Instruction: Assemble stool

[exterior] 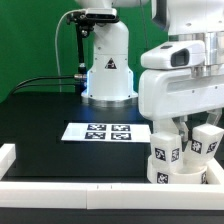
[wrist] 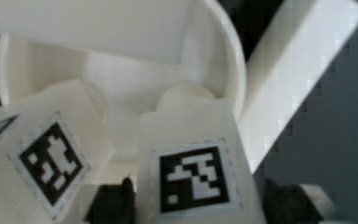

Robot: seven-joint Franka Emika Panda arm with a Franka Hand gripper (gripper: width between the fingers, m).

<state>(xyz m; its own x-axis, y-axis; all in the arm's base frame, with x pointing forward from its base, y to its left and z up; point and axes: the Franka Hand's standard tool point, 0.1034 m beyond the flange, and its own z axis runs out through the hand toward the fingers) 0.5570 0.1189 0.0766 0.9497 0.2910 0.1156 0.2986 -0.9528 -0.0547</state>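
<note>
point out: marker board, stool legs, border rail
marker board (exterior: 106,131), exterior view, middle of the sheet.
stool legs (exterior: 185,152), exterior view, tagged face of one leg.
border rail (exterior: 70,185), exterior view, top of the front rail.

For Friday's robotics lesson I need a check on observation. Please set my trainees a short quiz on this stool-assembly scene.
1. True or false: the thin flat white marker board lies flat on the black table, with nothing standing on it.
2. In the exterior view, where is the end effector?
A. at the view's left
B. at the view's right
C. behind the arm's base
3. Fill in: the wrist view shows ____ chunky white plastic block legs that bear black-and-white square tags.

Key: 1 true; 2 B; 3 two.
</note>
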